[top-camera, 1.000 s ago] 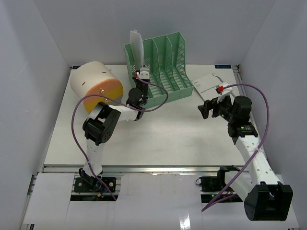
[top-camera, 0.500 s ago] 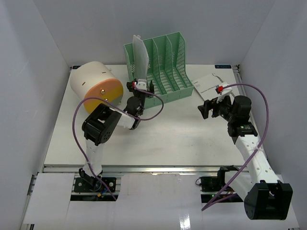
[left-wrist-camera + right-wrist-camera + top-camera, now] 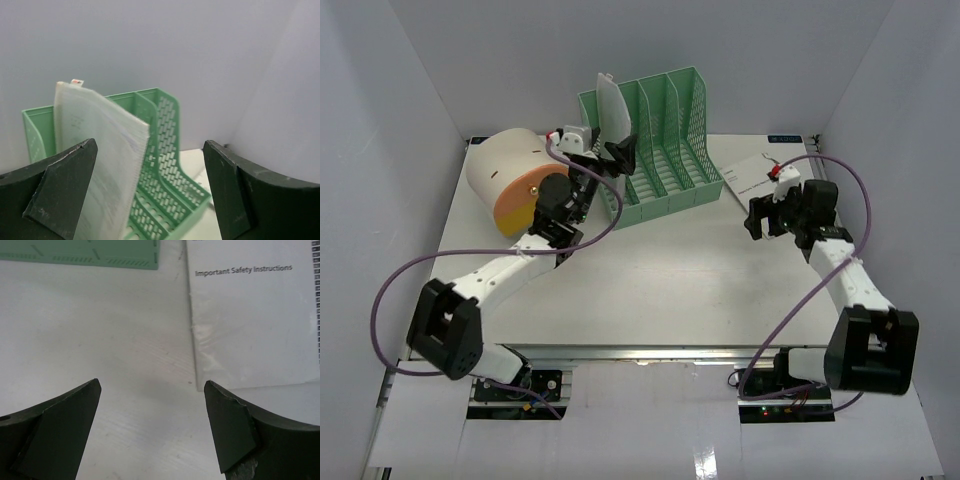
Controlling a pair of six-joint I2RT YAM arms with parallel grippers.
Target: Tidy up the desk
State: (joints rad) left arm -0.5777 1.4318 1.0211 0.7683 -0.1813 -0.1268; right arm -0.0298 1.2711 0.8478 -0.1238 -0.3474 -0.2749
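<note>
On the white desk [image 3: 670, 280] a green mesh file rack [image 3: 655, 135] stands at the back. A white plastic-sleeved booklet [image 3: 611, 108] stands upright in its leftmost slot. My left gripper [image 3: 605, 158] hovers just in front of that slot, open and empty; in the left wrist view the booklet [image 3: 100, 165] and the rack [image 3: 167, 145] show between its wide fingers [image 3: 65, 185], untouched. My right gripper [image 3: 757, 218] is open over bare desk, just left of a flat booklet [image 3: 752, 176] printed "Important Safety Instructions" [image 3: 250, 325].
A large round beige object with an orange face [image 3: 515, 178] lies at the back left, close to my left arm. White walls enclose the desk on three sides. A metal rail [image 3: 650, 352] runs along the front edge.
My left gripper opened and let go of the white booklet, which now stands in the rack's left slot. The left arm stretched out and swung left. The right gripper shifted slightly toward the back.
</note>
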